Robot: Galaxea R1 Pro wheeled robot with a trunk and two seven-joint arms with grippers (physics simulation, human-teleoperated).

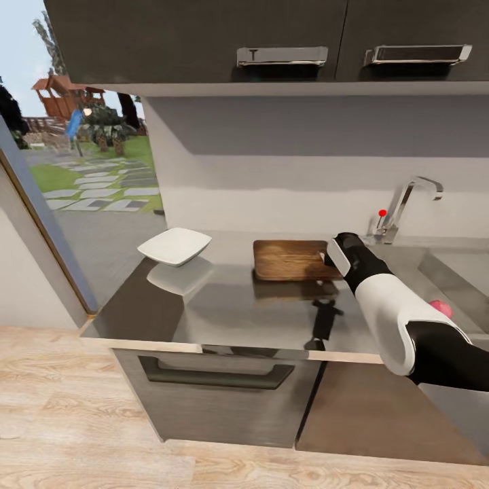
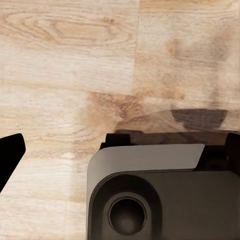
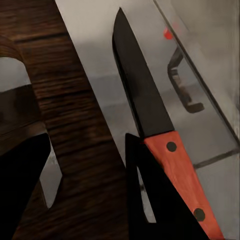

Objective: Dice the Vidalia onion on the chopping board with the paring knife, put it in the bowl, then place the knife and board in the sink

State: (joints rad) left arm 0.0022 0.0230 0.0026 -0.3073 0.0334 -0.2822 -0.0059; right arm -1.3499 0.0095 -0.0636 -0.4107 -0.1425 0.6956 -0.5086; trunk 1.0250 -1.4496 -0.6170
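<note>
A: Where is the right gripper [image 3: 87, 192], and how do its jaws stand?

B: In the head view the right arm [image 1: 394, 319] reaches in from about four o'clock, its dark end at the right edge of the chopping board [image 1: 288, 260]. In the right wrist view two black fingers [image 3: 20, 180] stand spread apart, with the dark wood showing between them. They clench nothing.

A: And the paring knife [image 3: 155, 120]?

B: It lies flat on the grey countertop just beside the board. One finger overlaps the near end of its red handle; whether they touch, I cannot tell.

A: The rest of the task's things?

B: The white bowl [image 1: 175, 245] sits on the countertop at nine o'clock from the board, well apart. The sink [image 1: 455, 278] lies at three o'clock, its faucet [image 1: 407, 204] behind it. A pink round thing [image 1: 442, 309] shows past the arm.

A: The left gripper [image 2: 10, 157]?

B: One black finger shows over wooden floor [image 2: 65, 65]; its jaws I cannot tell
</note>
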